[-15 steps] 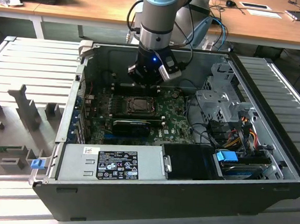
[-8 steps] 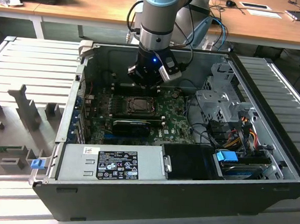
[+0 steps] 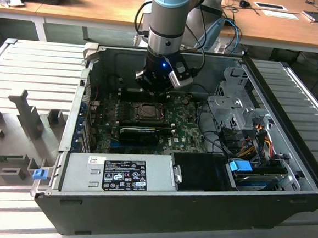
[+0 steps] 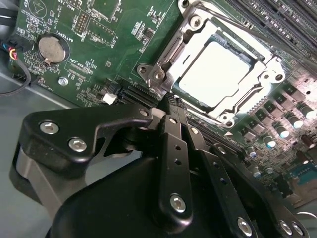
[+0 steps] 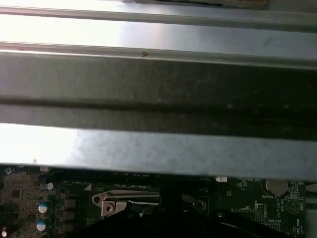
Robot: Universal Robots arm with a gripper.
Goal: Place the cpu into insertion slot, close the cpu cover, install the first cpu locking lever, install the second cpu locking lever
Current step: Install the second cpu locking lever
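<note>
The cpu (image 4: pixel 218 69), a pale square chip, lies flat in the insertion slot (image 4: pixel 148 72) on the green motherboard (image 4: pixel 94 74). The cpu cover (image 4: pixel 184 49), a metal frame plate, lies down around it, with the chip showing through its square opening. My gripper (image 4: pixel 171 101) is shut, its black fingers (image 4: pixel 171 144) pressed together, with the tips at the slot's corner beside a metal hinge post. I see nothing between them. In the exterior view the gripper (image 3: pixel 153 91) hangs just behind the cpu (image 3: pixel 147 111) inside the open computer case (image 3: pixel 69 139).
A long black card (image 3: pixel 138 133) sits just in front of the socket. Around it are the power supply (image 3: pixel 119 174), a drive cage (image 3: pixel 234 103) and loose cables (image 3: pixel 251 137) at the exterior view's right. A coin battery (image 4: pixel 52 48) sits on the board. The case wall (image 5: pixel 158 89) is close by.
</note>
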